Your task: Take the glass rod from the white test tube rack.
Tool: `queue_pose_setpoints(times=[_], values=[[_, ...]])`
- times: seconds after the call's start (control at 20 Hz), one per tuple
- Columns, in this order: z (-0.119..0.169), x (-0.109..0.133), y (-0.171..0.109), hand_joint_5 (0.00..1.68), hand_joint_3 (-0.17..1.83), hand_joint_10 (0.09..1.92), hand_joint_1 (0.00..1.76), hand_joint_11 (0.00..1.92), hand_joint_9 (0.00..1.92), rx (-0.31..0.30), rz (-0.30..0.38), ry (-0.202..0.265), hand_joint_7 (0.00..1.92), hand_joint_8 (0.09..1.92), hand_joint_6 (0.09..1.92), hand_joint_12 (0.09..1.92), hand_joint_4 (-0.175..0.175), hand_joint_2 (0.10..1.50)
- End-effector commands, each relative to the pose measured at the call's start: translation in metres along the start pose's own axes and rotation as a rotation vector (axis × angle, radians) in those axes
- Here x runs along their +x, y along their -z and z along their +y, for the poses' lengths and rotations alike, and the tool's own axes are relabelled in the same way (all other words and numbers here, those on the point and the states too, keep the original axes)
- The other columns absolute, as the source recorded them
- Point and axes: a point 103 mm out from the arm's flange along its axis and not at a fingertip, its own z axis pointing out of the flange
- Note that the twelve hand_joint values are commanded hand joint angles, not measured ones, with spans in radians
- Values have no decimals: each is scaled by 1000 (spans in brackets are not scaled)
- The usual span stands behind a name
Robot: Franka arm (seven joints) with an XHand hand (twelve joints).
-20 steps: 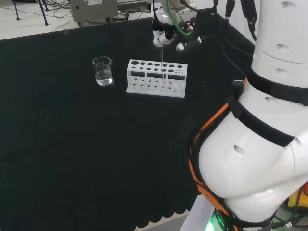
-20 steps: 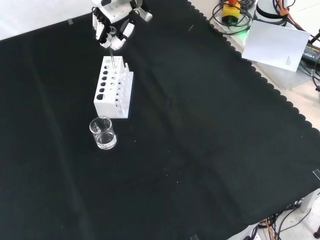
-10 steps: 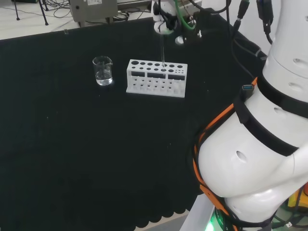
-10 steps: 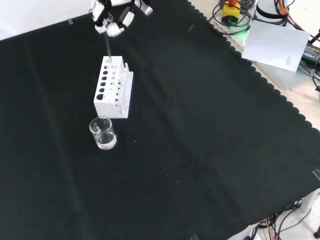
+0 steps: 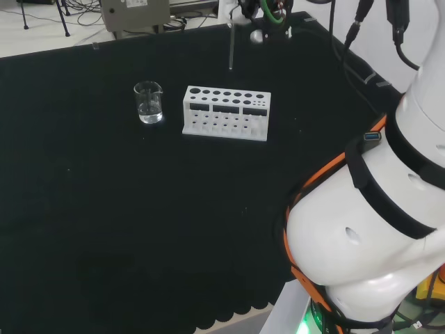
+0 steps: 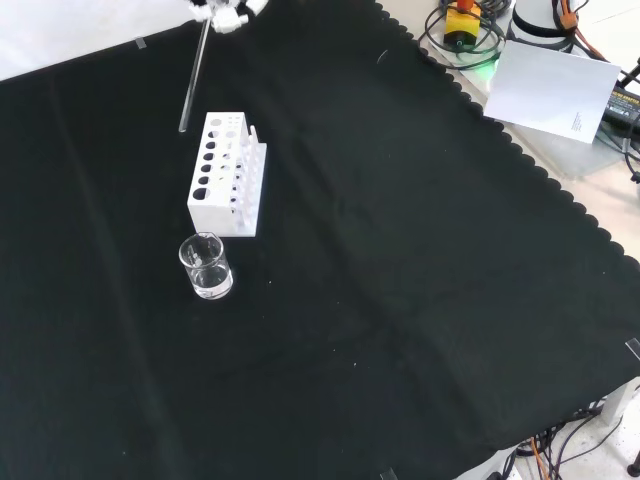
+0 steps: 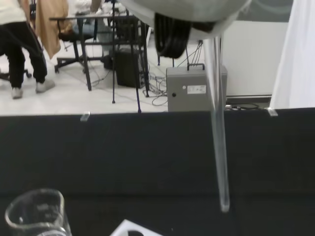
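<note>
Head view: the glass rod (image 5: pixel 230 47) hangs upright in the air at about 12 o'clock of the white test tube rack (image 5: pixel 226 113), its lower tip clear of the rack's top and well above the holes; its upper end runs up into the hand (image 5: pixel 243 8) at the view's top edge, where black and white parts sit among green and dark cables; too little of the hand shows here to tell how the fingers lie. A small clear beaker (image 5: pixel 149 102) stands on the black cloth (image 5: pixel 139 223) at 9 o'clock of the rack, near it but apart. Front view: the rod (image 6: pixel 193 78) slants slightly, its top end going up between white fingers (image 6: pixel 228 14) at the view's top edge, its free lower end hanging in front of the cloth at about 11 o'clock of the rack (image 6: pixel 228 176), not touching it; the fingers appear closed on the rod's top end, pinching it, though most of the hand is cut off by the edge. The beaker (image 6: pixel 206 266) stands at 6 o'clock of the rack, just beside its short end. Wrist view: the rod (image 7: pixel 219 142) reaches down from under a blurred white part of the hand (image 7: pixel 192 12) and ends free above the cloth; the beaker's rim (image 7: pixel 37 216) and a white corner of the rack (image 7: pixel 129 230) show low in the picture
</note>
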Motion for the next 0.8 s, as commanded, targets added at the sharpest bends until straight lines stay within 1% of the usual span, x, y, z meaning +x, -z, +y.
queue_pose_setpoints(times=[0.05,0.45,0.8], values=[[-12,18,22,1065,699,744,1301,1245,1641,4,32,-41,1189,1115,772,953,-175,711],[-13,41,31,1078,675,720,1302,1237,1650,-6,28,-14,1194,1098,737,953,-175,718],[-10,55,30,1082,668,713,1303,1232,1654,9,10,11,1196,1092,726,953,-175,721]])
